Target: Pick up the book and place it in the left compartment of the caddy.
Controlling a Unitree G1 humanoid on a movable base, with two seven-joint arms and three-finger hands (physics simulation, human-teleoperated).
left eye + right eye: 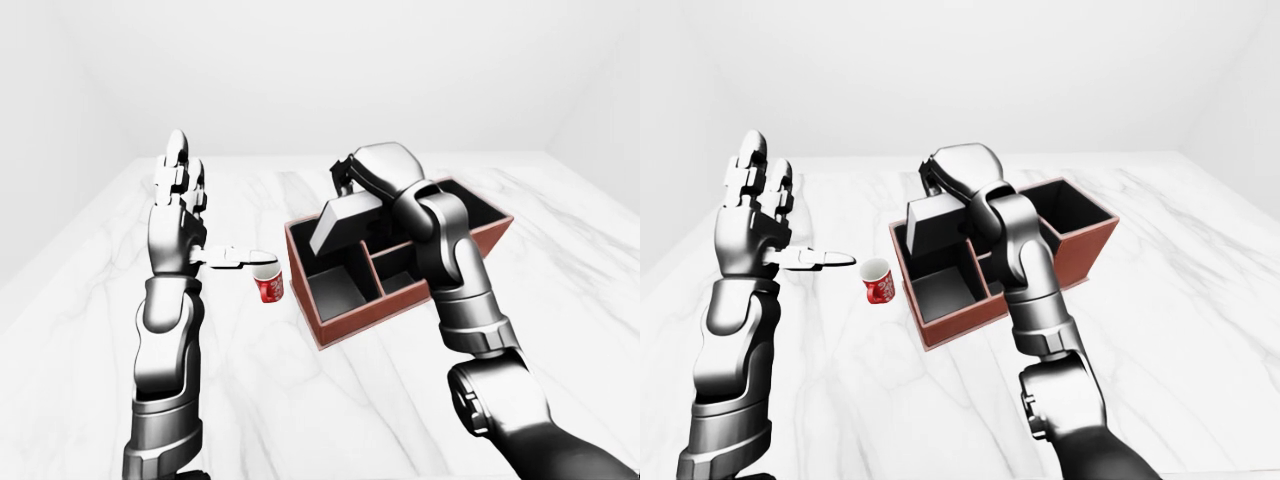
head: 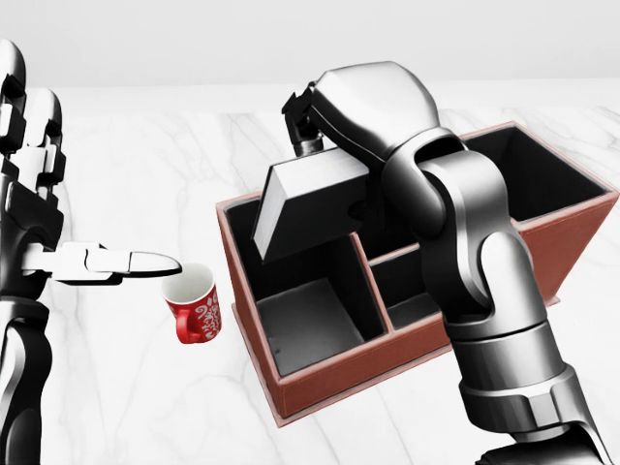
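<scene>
A grey book (image 2: 308, 199) is held tilted in my right hand (image 2: 325, 136), its lower end hanging over the left compartment (image 2: 312, 325) of the red-brown caddy (image 2: 329, 380). The fingers close round the book's top edge; the book hides most of them. The caddy has a large left compartment, smaller middle ones and a large right one, all dark inside. My left hand (image 2: 34, 174) is raised at the left of the head view, fingers spread open and empty, thumb pointing toward the caddy.
A red mug with white pattern (image 2: 194, 305) stands upright on the white marble table (image 2: 145, 407), just left of the caddy and below my left thumb. White walls stand behind the table.
</scene>
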